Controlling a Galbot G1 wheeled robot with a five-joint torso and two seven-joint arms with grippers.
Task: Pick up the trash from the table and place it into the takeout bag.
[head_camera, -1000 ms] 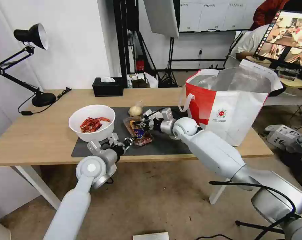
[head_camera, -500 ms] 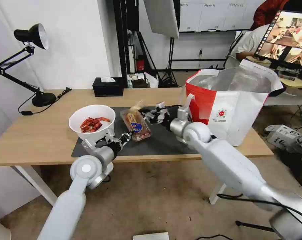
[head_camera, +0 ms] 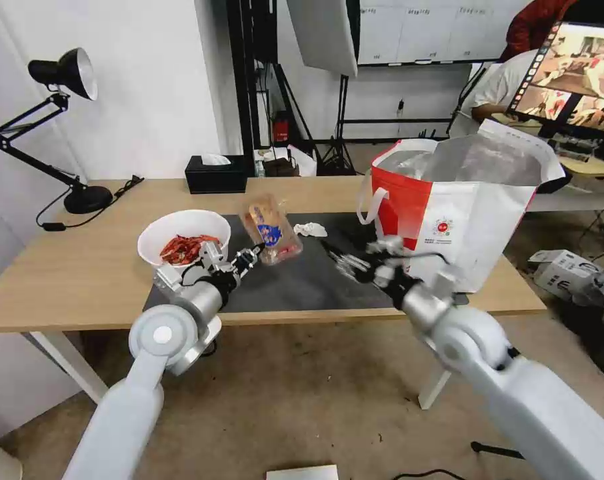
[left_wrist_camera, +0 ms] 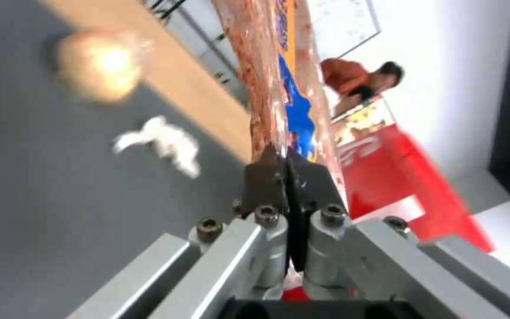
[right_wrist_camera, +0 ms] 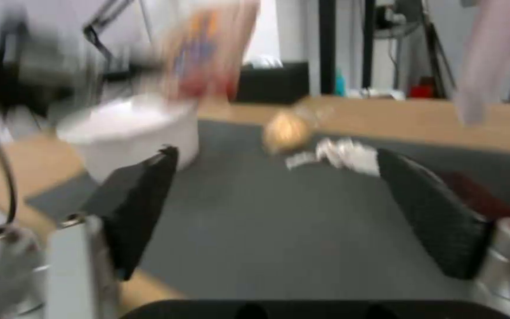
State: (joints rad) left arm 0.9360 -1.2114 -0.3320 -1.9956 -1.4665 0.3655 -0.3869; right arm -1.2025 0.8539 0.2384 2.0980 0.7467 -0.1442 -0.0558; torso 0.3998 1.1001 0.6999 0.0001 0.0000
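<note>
Over the mat: left end effector (head_camera: 249, 255) clamped on one edge of a clear tray (head_camera: 271, 227), lifted off the bench (head_camera: 82, 267).
Right end effector (right_wrist_camera: 279, 212): fingers spread wide, empty, low above the mat.
Takeout bag (head_camera: 462, 220): upright at the bench's right end, mouth open.
Left on the bench: tissue (head_camera: 311, 229), white bowl (head_camera: 182, 241).
Risk: the thin edge grip may slip, spilling red scraps; the tray could catch the bag rim.

**A studio-like lab or office room**

You are looking at a workroom, probably a recording lab: a long light-wood desk (head_camera: 82, 267) carries a black articulated desk lamp (head_camera: 62, 73), black light stands and a white softbox panel (head_camera: 323, 33) rise behind, and a bright monitor (head_camera: 575, 73) sits at a neighbouring desk.
</note>
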